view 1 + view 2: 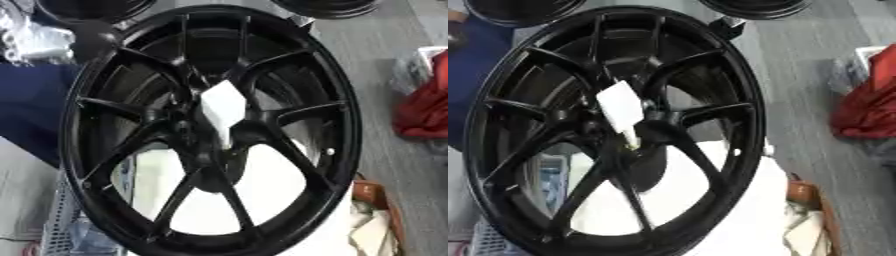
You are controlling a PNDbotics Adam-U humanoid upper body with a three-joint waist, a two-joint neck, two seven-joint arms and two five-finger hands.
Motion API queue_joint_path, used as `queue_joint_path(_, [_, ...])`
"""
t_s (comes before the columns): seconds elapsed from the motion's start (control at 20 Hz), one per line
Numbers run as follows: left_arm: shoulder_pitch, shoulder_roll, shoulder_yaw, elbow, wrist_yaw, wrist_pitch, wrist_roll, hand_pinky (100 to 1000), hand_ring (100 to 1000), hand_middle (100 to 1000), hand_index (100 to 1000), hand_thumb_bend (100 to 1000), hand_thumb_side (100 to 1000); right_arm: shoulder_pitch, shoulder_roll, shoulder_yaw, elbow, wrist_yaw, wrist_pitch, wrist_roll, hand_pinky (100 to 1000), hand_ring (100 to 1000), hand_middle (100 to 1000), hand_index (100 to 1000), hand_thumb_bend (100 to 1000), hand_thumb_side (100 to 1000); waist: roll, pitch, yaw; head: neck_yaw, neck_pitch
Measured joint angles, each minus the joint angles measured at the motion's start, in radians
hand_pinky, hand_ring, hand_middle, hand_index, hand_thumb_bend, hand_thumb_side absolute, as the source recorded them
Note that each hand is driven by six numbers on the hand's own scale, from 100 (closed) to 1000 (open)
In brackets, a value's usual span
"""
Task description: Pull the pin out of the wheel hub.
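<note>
1. Filling both views is a large glossy black alloy wheel hub (210, 130) with slim paired spokes, lying roughly flat, its face turned toward the camera.
2. Right at the hub's centre sits a white, angular, faceted piece (223, 107), and below it a narrow pale shaft tapers down into the middle bore; in the right eye view a small yellowish tip (633, 145) shows at its lower end. This looks like the pin, and it is in the wheel's centre, not out of it.
3. Through the lower gaps between the spokes, a white surface (737, 220) shows behind and under the wheel; whether it is a bench top I cannot tell.
4. Robot hand check: only part of one robot hand appears, at the upper left of the left eye view, so their state cannot be told.
5. Up top, the rims of two more black wheels (328, 7) peek in at the far edge.
6. To the right, on the grey floor (385, 165), lies a bundle of red cloth (424, 107), well apart from the hub.
7. On the left, dark blue fabric (31, 105) sits behind the rim.
8. At lower right, a brown-orange object (802, 192) rests just beside the white surface.
</note>
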State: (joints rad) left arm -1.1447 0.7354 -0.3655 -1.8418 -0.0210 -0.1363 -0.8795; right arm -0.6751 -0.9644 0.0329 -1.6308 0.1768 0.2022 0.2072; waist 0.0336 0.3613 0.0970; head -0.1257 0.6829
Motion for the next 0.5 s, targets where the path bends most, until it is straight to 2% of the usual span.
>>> queue_joint_path(0.3, [-0.022, -0.005, -0.087, 0.008, -0.051, -0.008, -0.024, 811, 788, 786, 885, 317, 638, -0.003, 0.0, 0.005, 0.0, 0.005, 0.001, 0.006, 847, 769, 708, 770, 100, 514, 0.001, 0.0, -0.006, 0.0, -0.004])
queue_joint_path(0.5, [-0.037, -0.032, -0.124, 0.035, -0.078, -0.016, -0.027, 810, 783, 782, 884, 295, 620, -0.007, 0.0, 0.006, 0.0, 0.005, 0.001, 0.01, 847, 769, 708, 770, 100, 518, 0.001, 0.0, -0.01, 0.001, -0.005])
